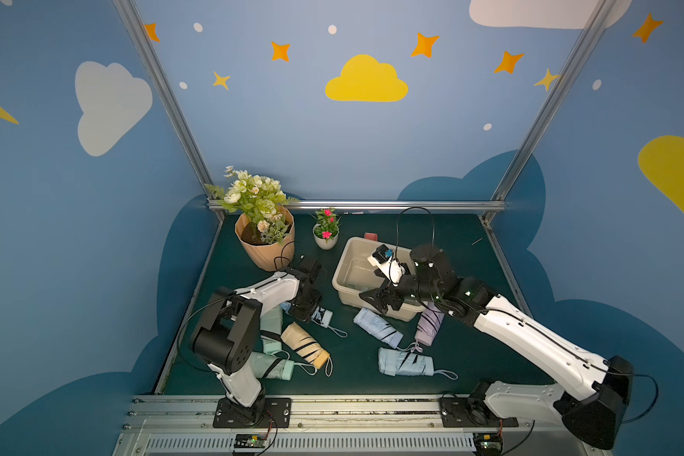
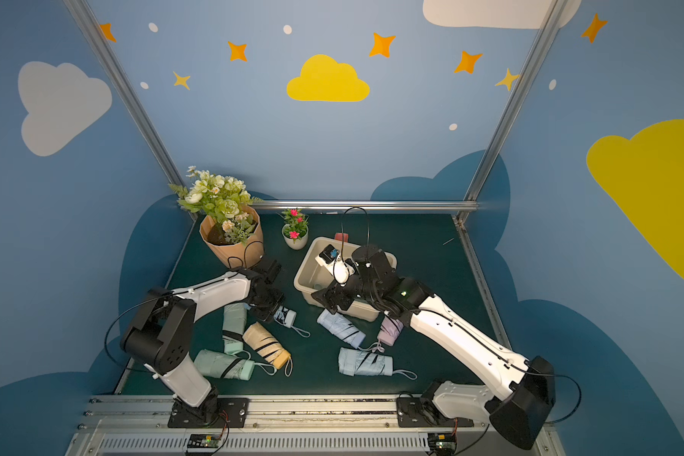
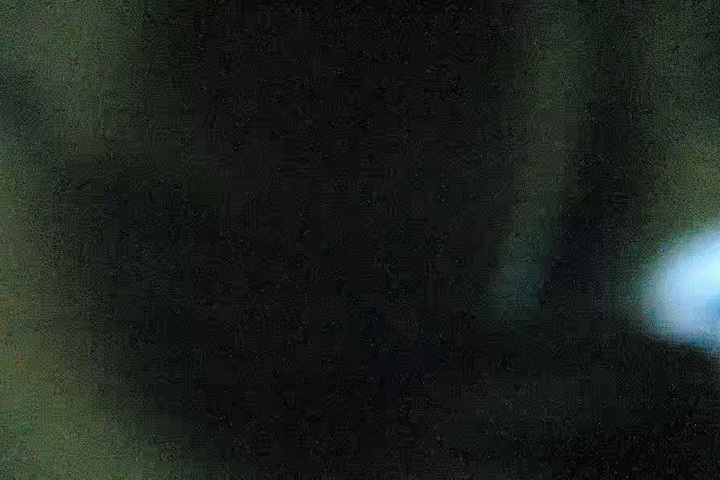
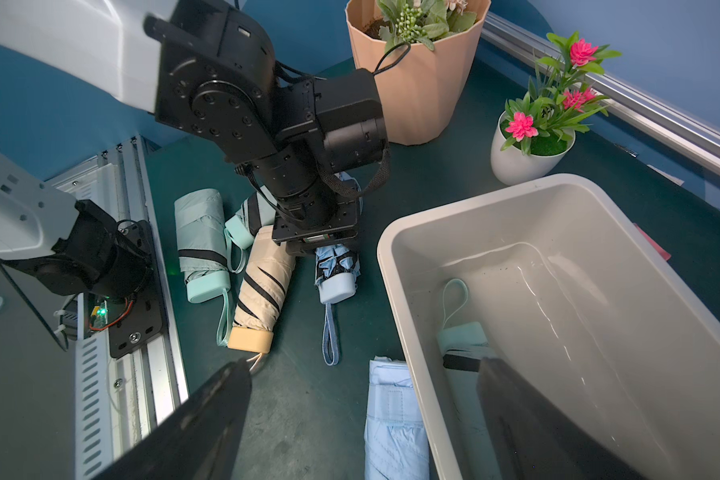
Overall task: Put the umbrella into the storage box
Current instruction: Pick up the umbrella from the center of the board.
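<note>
The blue umbrella [image 4: 336,282] beside the storage box [image 4: 474,201] is covered by the left gripper [image 4: 316,247], grip unclear. It could be knocked against the right gripper [image 1: 378,300], spread wide over the rim.

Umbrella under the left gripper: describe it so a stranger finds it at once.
Find the peach flower pot; the left gripper hangs in front. The folded umbrella beneath is pale blue with a blue handle cap, unlike the mint umbrella and cream umbrella beside it.

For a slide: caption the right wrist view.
One mint umbrella lies in the storage box; the left tool sits over a blue umbrella outside it.
</note>
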`<state>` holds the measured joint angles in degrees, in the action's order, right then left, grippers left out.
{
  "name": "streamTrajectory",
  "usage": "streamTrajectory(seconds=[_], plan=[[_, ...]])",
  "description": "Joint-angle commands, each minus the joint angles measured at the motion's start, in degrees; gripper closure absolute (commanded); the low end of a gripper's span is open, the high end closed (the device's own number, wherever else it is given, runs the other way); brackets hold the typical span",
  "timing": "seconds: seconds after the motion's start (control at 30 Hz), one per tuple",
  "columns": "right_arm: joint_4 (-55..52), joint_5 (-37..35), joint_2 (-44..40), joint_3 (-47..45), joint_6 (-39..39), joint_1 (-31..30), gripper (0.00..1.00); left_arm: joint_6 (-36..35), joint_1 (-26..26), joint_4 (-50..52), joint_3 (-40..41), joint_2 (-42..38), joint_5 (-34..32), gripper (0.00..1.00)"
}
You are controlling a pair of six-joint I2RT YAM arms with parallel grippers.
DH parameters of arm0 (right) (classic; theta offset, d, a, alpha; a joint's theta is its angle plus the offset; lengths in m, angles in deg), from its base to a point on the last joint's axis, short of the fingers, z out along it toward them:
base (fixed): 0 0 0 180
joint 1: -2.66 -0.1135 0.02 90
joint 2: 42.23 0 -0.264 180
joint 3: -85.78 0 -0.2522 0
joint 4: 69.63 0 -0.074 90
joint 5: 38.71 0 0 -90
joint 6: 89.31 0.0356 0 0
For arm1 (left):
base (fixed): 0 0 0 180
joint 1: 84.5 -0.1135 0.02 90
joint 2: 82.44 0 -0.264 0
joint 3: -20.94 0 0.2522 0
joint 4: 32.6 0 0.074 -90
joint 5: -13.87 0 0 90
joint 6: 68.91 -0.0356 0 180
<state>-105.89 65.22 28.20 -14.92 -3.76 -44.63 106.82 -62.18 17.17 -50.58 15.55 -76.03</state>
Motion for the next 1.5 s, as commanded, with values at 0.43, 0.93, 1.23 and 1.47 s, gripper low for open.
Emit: streamTrajectory(seconds=[0.43, 0.93, 1.23, 1.47], plan=[[1.71, -0.99, -1.7, -1.22, 0.16, -0.8, 0.08, -1.65, 1.72, 11.09, -2.18, -12.81, -12.1, 0.8], [-0.32, -11.32, -3.06, -1.69, 8.07, 0.82, 0.05, -23.02, 7.42, 14.26, -13.65, -18.19, -27.27, 0.84], [-2.81, -19.16, -9.17, -5.48, 16.01, 10.58, 0.05, -55.09, 15.47, 3.6, -22.76, -17.94, -35.26, 0.85], [-5.03, -22.62, -14.33, -7.58, 17.36, 16.86, 0.05, -91.87, 19.54, -11.38, -23.83, -15.34, -22.65, 0.84]])
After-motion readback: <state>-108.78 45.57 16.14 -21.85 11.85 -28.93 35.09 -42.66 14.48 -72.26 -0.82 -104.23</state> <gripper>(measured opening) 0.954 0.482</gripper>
